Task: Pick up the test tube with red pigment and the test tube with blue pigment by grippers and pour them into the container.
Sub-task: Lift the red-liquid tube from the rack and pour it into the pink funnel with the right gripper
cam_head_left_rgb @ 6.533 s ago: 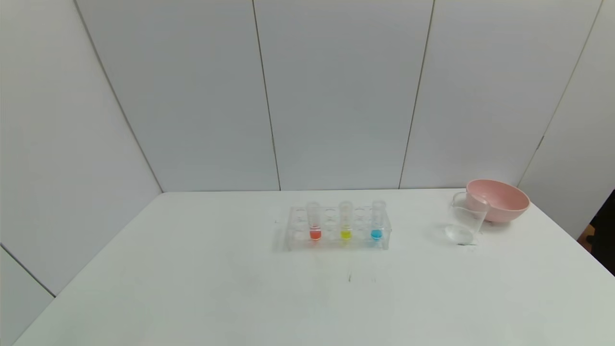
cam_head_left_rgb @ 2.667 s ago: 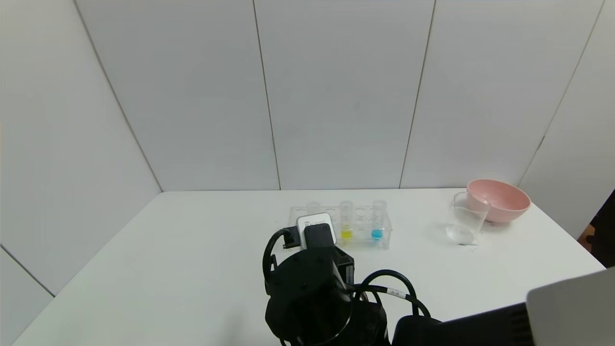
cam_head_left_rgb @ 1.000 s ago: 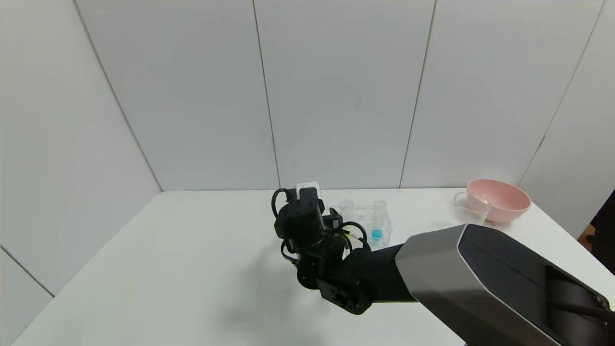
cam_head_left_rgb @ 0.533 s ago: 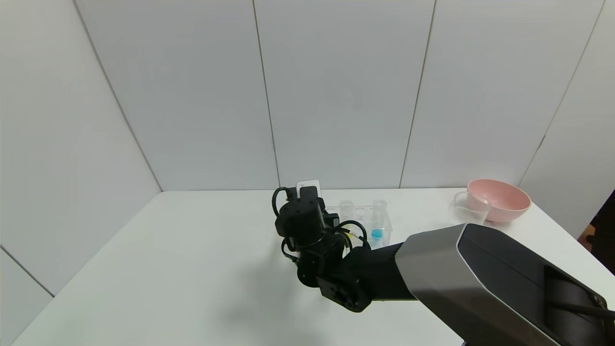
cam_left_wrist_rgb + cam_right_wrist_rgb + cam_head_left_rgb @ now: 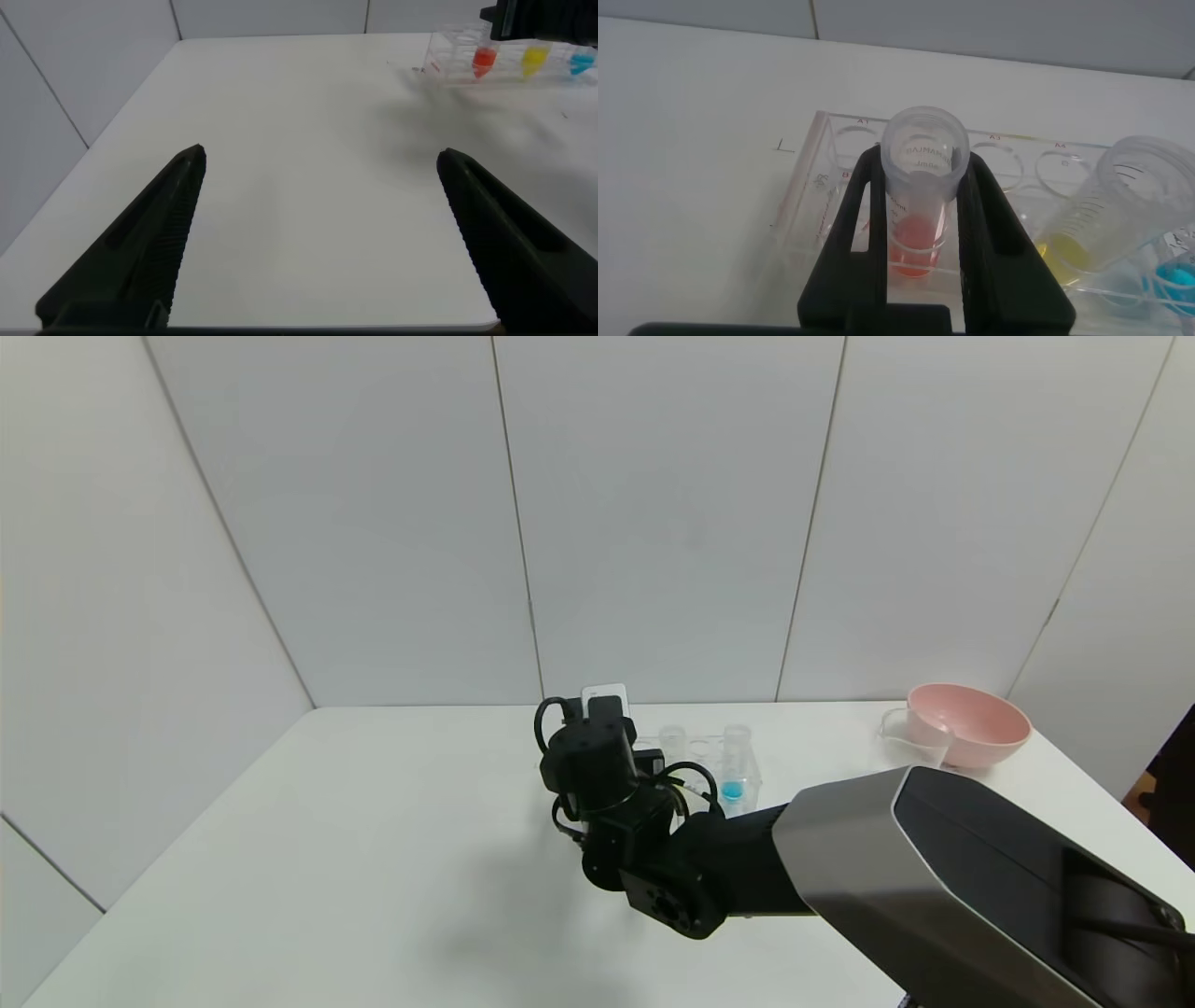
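My right gripper (image 5: pixel 920 154) is shut on the test tube with red pigment (image 5: pixel 920 187), one finger pressed to each side of it, at the left end of the clear rack (image 5: pixel 808 187). In the head view my right wrist (image 5: pixel 597 761) hides this tube. The test tube with blue pigment (image 5: pixel 734 775) stands at the rack's right end, also showing in the right wrist view (image 5: pixel 1176 275). The container, a clear beaker (image 5: pixel 898 733), stands far right, partly behind my right arm. My left gripper (image 5: pixel 321 154) is open and empty over bare table on the left, far from the rack (image 5: pixel 505 63).
A yellow-pigment tube (image 5: pixel 1130 205) stands in the rack between the red and blue ones. A pink bowl (image 5: pixel 971 723) sits just behind the beaker at the back right. My right forearm (image 5: pixel 934 877) crosses the table's right front. White walls close the back and left.
My right arm came in from the front right and reached the rack's left end. Over the last second the wrist has risen slightly at the red tube. The rack, beaker and bowl have not moved.
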Controlling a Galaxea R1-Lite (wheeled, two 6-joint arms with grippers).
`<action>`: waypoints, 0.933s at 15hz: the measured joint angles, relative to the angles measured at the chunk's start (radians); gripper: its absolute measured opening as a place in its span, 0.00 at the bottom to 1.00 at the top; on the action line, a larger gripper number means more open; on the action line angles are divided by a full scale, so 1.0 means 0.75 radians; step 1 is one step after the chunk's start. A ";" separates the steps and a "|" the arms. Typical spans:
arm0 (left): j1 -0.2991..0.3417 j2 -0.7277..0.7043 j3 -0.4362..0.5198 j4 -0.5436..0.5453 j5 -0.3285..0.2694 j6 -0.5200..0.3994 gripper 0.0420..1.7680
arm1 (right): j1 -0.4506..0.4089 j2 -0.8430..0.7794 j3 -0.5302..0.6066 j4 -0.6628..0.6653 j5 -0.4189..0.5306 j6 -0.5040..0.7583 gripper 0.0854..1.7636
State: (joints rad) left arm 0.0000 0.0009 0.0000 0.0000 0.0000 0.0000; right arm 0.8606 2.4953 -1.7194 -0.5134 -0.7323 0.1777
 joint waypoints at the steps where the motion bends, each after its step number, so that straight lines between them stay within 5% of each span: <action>1: 0.000 0.000 0.000 0.000 0.000 0.000 1.00 | -0.001 -0.003 0.000 0.000 0.001 0.000 0.25; 14: 0.000 0.000 0.000 0.001 0.000 0.001 1.00 | -0.005 -0.181 -0.001 0.057 0.001 -0.024 0.25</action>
State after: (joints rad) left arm 0.0000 0.0009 0.0000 0.0004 0.0000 0.0004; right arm 0.8572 2.3598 -1.7198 -0.4709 -0.7319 0.1594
